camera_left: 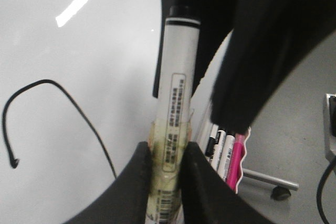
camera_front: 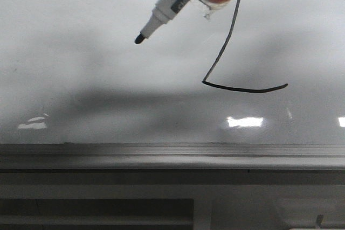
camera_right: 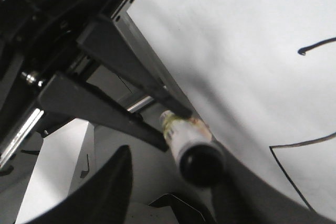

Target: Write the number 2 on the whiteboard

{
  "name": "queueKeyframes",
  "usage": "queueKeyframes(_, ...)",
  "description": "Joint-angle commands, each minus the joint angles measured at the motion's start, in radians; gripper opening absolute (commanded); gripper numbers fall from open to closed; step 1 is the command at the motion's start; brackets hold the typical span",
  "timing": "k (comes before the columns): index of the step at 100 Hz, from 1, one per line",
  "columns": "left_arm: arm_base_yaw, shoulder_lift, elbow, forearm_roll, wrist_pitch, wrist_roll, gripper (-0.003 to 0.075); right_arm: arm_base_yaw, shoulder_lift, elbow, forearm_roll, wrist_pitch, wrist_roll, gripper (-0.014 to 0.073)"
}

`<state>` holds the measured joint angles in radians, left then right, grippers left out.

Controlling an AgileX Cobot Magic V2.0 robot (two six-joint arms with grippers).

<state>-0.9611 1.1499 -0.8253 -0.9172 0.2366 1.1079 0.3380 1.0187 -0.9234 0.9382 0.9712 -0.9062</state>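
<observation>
Black number 2 on whiteboard.

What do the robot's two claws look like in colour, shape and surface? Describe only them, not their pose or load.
The left claw has smooth, matte black fingers with rounded, curved edges. The right claw matches: black, curved, plain fingers. Behind it sit black angular struts and a silver rail. No markings or sleeves show.

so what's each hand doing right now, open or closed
Left hand: closed on the marker pen.
Right hand: cannot be told; the end of the same marker sits between its fingers, but the grip isn't clear.
</observation>
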Motion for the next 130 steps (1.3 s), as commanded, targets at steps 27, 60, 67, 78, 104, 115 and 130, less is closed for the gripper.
queueKeyframes(27,-0.011,-0.235,0.177,-0.290,-0.398,-0.017,-0.0020,-0.154,-0.162,-0.027,0.054,-0.078,0.038,0.0435)
queueKeyframes(60,-0.118,-0.175,0.229,-0.393,-0.688,-0.114,-0.0020,-0.163,-0.322,0.092,0.071,-0.267,0.046,0.0435)
queueKeyframes(67,-0.122,-0.134,0.229,-0.370,-0.744,-0.175,-0.0020,-0.163,-0.335,0.111,0.073,-0.271,0.046,0.0435)
queueKeyframes(78,-0.122,-0.083,0.227,-0.259,-0.771,-0.293,-0.0020,-0.163,-0.343,0.125,0.073,-0.263,0.046,0.0435)
queueKeyframes(104,-0.122,0.001,0.214,-0.184,-0.839,-0.401,-0.0020,-0.163,-0.343,0.131,0.077,-0.260,0.046,0.0435)
queueKeyframes(115,-0.122,0.016,0.214,-0.191,-0.857,-0.401,-0.0019,-0.163,-0.343,0.131,0.077,-0.260,0.046,0.0435)
queueKeyframes(130,-0.122,0.016,0.214,-0.191,-0.863,-0.401,0.0001,-0.163,-0.343,0.131,0.077,-0.260,0.046,0.0435)
